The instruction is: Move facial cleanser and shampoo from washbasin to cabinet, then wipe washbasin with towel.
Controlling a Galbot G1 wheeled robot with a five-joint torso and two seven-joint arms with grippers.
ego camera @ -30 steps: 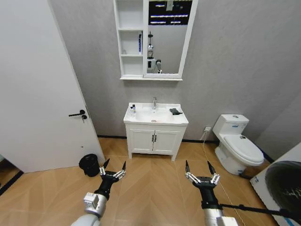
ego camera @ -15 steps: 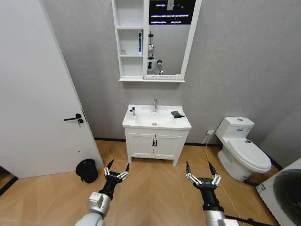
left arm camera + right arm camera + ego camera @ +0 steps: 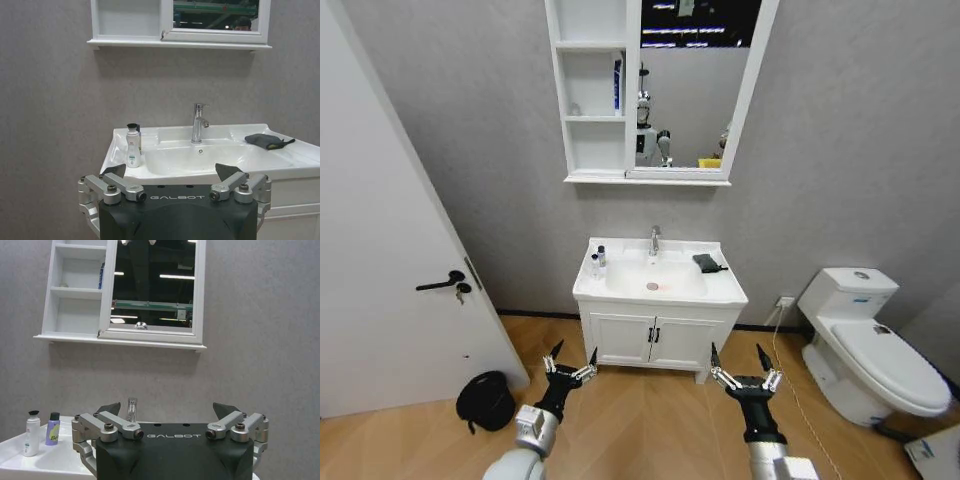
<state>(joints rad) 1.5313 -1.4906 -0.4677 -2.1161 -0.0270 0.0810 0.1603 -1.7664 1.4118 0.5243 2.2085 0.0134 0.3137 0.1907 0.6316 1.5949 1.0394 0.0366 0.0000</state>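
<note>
The white washbasin point(image 3: 725, 291) with its chrome tap point(image 3: 654, 240) stands straight ahead against the wall. At its left rear corner are two small black-capped bottles, one white point(image 3: 595, 264) point(image 3: 132, 148) point(image 3: 31, 434) and one lilac point(image 3: 602, 255) point(image 3: 52, 429); I cannot tell which is the facial cleanser and which the shampoo. The dark towel point(image 3: 708, 263) point(image 3: 265, 141) lies on the right rim. Above hangs the white cabinet point(image 3: 561, 90) point(image 3: 75, 292) joined to a mirror. My left gripper point(image 3: 570, 366) point(image 3: 171, 171) and right gripper point(image 3: 739, 366) point(image 3: 167, 409) hover low before the vanity, both open and empty.
A white door point(image 3: 390, 250) stands at the left with a black bin point(image 3: 485, 400) on the floor beside it. A white toilet point(image 3: 875, 345) sits at the right. The vanity's two doors point(image 3: 655, 342) are shut. A blue item point(image 3: 617, 85) stands on the cabinet's middle shelf.
The whole view has shifted: the camera has come closer to the basin, which looks larger and sits lower in view. Both grippers stay open and held low in front.
</note>
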